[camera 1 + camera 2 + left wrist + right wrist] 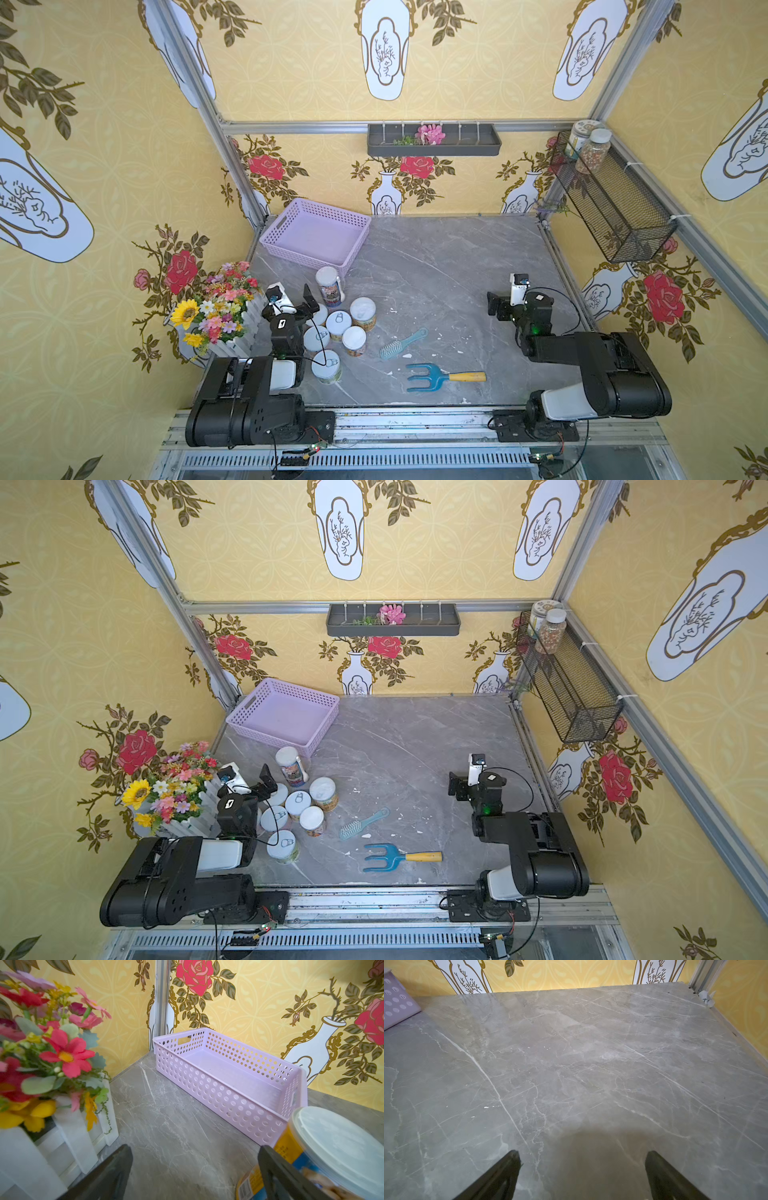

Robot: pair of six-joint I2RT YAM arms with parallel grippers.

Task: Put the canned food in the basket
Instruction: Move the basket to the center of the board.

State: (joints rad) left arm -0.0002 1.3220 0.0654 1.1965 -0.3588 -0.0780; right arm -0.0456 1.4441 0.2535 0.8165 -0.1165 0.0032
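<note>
One marble tabletop [436, 266], lilac basket [300, 254], floral walls [291, 83]

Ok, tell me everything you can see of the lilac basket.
The lilac basket is shallow, rectangular, plastic-looking, with perforated walls, solid floor and a handle slot at each short end. Empty, it lies flat and skewed in the marble table's far corner on the left arm's side. The tall can stands close; contact unclear.

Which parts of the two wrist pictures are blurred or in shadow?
Left wrist view: the flowers and the near can are soft, the basket is sharp. Right wrist view: a dark shadow lies on the table at the right gripper.
</note>
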